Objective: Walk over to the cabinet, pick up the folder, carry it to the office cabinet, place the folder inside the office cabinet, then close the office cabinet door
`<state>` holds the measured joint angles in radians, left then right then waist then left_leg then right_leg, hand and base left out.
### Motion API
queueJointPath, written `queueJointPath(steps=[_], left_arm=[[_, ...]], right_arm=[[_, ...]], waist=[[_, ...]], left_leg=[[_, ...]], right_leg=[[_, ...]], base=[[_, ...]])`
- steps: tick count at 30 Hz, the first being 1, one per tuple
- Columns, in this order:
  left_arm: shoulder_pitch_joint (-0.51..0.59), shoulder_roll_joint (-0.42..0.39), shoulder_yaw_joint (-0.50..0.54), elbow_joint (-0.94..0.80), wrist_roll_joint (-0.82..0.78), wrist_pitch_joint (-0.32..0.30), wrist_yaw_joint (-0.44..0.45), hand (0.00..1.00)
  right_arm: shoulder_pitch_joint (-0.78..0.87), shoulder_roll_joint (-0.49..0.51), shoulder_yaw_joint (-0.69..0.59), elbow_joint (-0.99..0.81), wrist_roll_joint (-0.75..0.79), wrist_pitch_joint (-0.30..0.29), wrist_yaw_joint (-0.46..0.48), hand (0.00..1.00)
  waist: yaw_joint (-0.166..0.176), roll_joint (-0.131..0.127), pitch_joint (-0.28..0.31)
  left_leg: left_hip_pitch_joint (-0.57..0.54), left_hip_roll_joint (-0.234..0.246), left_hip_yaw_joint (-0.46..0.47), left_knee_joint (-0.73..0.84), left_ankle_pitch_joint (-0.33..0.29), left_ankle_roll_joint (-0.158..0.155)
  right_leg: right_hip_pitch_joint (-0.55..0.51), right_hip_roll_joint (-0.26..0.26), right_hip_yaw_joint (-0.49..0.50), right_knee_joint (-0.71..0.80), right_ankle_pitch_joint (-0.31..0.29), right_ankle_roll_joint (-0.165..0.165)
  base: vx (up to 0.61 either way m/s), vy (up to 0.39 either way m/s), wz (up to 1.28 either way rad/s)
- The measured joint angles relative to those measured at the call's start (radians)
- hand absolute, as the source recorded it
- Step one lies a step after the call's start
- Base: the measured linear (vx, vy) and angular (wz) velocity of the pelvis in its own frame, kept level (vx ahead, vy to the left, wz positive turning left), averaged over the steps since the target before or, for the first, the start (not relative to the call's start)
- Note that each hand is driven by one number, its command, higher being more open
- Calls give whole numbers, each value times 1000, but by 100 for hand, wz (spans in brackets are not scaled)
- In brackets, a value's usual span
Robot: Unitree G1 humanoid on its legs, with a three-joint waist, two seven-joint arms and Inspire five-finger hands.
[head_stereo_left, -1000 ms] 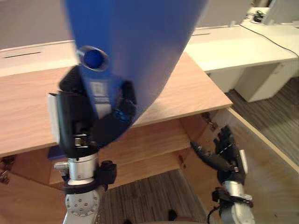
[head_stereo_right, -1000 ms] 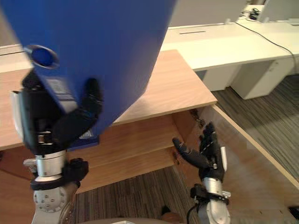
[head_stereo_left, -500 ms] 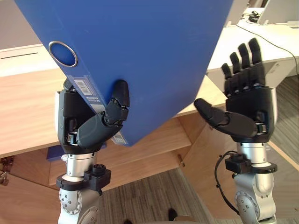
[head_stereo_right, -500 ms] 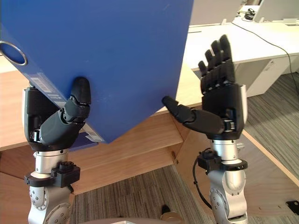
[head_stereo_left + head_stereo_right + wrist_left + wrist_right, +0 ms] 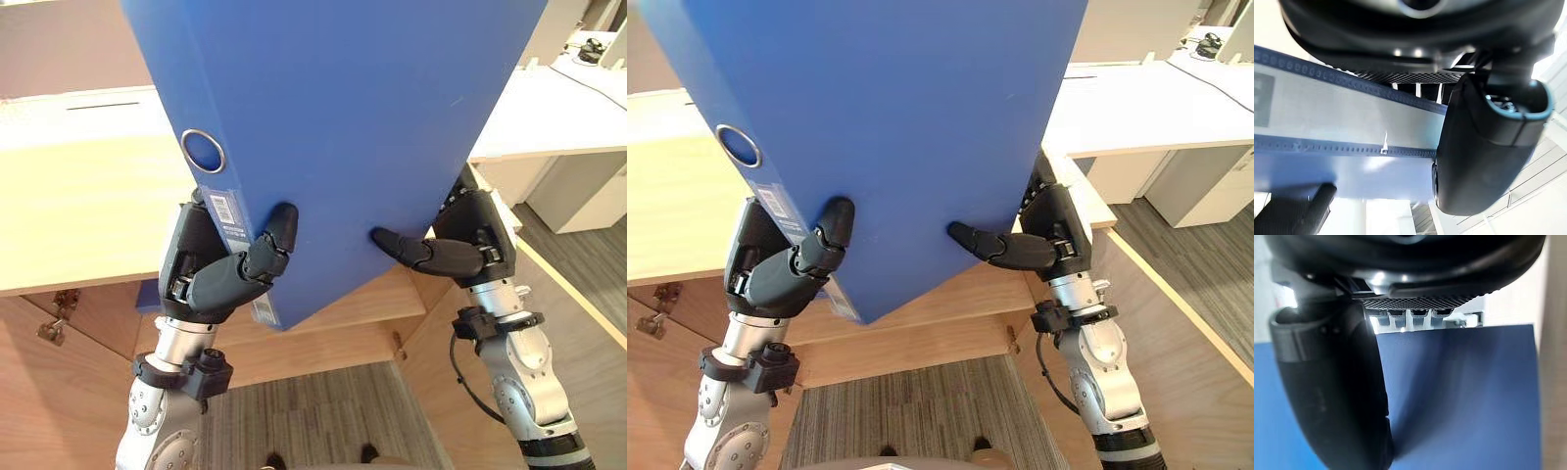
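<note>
Your left robot hand [image 5: 227,277] is clamped on the spine of the blue folder [image 5: 343,117]; your right robot hand [image 5: 458,247] is open at the opposite edge, with the folder tilted above both.

Right hand [image 5: 478,243] moved in, now open at folder [image 5: 353,117] edge.

The blue plastic lever-arch folder [image 5: 343,127] is cut off at 12 o'clock. In the eye views it conceals the fingers of the left hand [image 5: 220,279] and the right hand [image 5: 460,250]; the left thumb presses its front face, the right thumb is in front of it. The dark item [image 5: 591,51] at 1 o'clock on the white desk [image 5: 558,108] is too small to identify.
</note>
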<state>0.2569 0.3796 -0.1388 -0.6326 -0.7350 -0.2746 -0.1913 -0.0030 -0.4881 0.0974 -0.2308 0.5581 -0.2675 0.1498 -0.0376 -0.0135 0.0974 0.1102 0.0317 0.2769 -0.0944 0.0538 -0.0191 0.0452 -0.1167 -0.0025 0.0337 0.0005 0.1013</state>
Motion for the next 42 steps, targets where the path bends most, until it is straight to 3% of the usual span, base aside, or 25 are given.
queueJointPath(steps=[3,8,13,14,19,25,31,35,42], left_arm=[[0,4,1,27,-24,10,-9,0],[0,19,23,35,-10,9,-10,0],[0,-80,96,49,163,-3,72,0],[0,-105,111,51,198,-4,90,100],[14,-199,168,51,362,-49,175,100],[124,-321,278,83,547,-49,299,100],[241,-443,438,234,579,-19,392,100],[274,-448,446,388,552,9,386,100],[199,-363,343,926,603,94,305,100]], right_arm=[[-16,-44,30,29,10,3,20,0],[-31,-52,29,55,10,5,28,0],[-30,32,31,19,-21,5,52,0],[-30,59,42,-9,-43,4,61,0],[-38,163,46,-28,-114,4,51,0],[-42,230,38,-28,-166,4,-16,0],[-41,267,-6,-28,-174,5,-72,0],[-41,269,-1,-18,-198,7,-74,0],[-42,233,192,60,-262,18,-64,0]], waist=[[-2,16,-11],[7,18,-12],[23,19,-22],[26,18,-26],[54,15,-42],[70,13,-43],[90,5,-47],[102,-11,-57],[98,-23,-63]], left_leg=[[-11,-3,-22,0,10,2],[-29,-2,-54,-1,30,1],[-48,-2,-89,-1,45,0],[-54,-2,-99,-1,48,-1],[-69,-3,-138,-1,61,0],[-84,-1,-181,-2,74,-5],[-98,4,-204,-2,78,-11],[-104,4,-210,-2,79,-12],[-118,8,-206,-2,79,-13]], right_leg=[[0,-4,-21,0,0,0],[0,-5,-54,-2,0,-1],[0,-6,-87,-6,1,-3],[1,-6,-94,-8,1,-4],[8,-8,-133,-9,0,-6],[15,-6,-175,-8,-6,-15],[20,-5,-201,-18,-15,-16],[20,-5,-210,-22,-15,-16],[-2,-3,-206,-17,-11,-20]], base=[[-43,-8,20],[-56,-13,20],[-36,-6,21],[-20,-6,22],[-33,-5,23],[-58,-8,22],[-31,-17,13],[7,-14,7],[-6,-4,-4]])
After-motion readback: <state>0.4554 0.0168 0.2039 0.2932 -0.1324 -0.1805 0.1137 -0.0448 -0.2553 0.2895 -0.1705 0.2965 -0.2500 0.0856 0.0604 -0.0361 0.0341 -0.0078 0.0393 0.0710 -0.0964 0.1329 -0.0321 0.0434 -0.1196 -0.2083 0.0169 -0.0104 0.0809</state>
